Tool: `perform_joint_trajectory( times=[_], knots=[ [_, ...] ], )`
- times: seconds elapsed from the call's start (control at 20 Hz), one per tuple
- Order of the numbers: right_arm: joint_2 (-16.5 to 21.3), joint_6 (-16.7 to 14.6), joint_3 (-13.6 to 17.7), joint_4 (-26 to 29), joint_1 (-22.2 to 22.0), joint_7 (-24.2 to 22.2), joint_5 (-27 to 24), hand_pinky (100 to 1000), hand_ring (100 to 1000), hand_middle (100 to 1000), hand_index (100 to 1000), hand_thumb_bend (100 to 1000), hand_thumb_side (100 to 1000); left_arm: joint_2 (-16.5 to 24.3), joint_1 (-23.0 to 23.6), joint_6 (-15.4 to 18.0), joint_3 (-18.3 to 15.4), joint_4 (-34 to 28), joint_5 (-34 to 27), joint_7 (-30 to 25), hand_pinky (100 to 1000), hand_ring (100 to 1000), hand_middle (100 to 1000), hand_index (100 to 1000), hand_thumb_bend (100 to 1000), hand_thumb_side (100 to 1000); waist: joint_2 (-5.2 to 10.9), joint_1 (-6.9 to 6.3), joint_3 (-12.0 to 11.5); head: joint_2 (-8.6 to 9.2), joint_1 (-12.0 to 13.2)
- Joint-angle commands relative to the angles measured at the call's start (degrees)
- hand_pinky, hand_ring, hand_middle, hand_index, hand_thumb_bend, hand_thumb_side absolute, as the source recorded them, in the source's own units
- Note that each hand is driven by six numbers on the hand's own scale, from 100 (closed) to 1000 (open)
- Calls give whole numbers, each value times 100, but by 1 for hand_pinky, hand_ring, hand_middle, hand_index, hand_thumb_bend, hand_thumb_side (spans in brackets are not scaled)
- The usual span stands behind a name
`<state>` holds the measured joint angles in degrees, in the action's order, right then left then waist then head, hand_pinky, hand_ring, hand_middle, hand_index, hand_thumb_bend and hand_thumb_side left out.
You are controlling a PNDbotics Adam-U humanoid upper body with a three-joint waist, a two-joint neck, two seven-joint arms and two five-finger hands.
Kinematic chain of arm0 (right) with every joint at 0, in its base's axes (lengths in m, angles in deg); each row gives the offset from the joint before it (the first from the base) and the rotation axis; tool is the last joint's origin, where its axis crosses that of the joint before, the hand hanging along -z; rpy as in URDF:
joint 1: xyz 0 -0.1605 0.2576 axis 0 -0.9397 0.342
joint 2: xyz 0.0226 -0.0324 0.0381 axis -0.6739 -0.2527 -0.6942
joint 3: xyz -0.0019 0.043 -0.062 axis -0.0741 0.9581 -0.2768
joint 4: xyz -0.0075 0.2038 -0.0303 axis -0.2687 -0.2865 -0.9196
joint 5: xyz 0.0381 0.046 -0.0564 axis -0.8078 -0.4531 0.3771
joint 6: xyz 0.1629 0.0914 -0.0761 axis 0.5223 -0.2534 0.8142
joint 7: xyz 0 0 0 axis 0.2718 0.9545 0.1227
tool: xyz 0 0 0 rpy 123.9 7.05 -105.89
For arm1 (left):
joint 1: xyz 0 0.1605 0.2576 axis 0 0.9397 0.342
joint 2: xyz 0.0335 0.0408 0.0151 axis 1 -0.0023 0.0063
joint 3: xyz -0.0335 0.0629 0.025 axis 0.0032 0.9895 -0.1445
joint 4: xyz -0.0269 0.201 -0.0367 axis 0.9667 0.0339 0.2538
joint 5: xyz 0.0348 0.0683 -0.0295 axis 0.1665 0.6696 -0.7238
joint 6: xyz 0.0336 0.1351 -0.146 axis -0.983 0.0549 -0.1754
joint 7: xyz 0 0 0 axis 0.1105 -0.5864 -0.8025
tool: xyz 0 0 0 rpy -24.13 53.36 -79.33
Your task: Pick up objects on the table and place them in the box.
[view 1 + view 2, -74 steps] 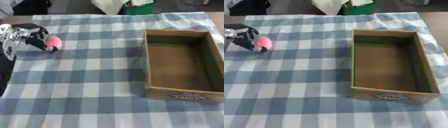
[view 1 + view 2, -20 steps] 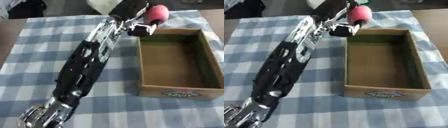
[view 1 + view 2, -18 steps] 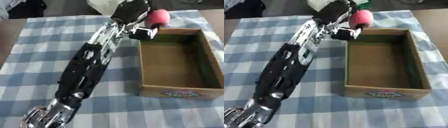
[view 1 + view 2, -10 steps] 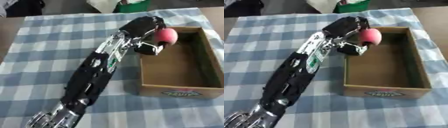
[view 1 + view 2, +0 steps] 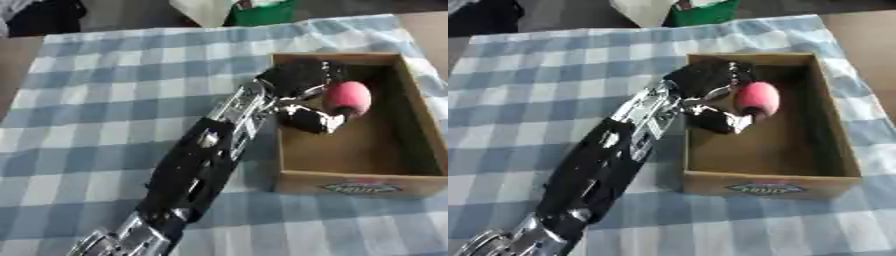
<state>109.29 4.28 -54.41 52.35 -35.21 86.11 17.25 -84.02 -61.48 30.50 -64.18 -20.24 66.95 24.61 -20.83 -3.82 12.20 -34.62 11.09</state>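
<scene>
Left robot hand (image 5: 302,95) fingers curled round pink ball (image 5: 347,97), held over cardboard box (image 5: 353,178) interior near its left wall; releasing from here gives the ball only a short drop onto the box floor.

place: unclear, maybe home | cues: checked tablecloth (image 5: 105,100); green container (image 5: 262,11) behind table

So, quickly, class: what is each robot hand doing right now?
Left hand: shut on the pink ball, over the brown cardboard box.
Right hand: not in view.
</scene>
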Motion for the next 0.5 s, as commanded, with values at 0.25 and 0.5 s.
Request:
perform_joint_trajectory(
  times=[0.25, 0.5],
  knots=[
    [83, 28, 9, 84, 84, -67, -93, 797, 820, 756, 911, 100, 1000, -61, -78, 84, 43, -13, 577, -743, 569, 828, 859, 857, 791, 785, 94, 14, 83, 31, 63],
    [61, 71, -1, 84, 93, -88, -142, 797, 820, 755, 911, 100, 1000, -50, -100, 349, 66, -126, 975, -1060, 585, 844, 870, 915, 1000, 705, 94, 7, 108, 13, 62]
  ],
)
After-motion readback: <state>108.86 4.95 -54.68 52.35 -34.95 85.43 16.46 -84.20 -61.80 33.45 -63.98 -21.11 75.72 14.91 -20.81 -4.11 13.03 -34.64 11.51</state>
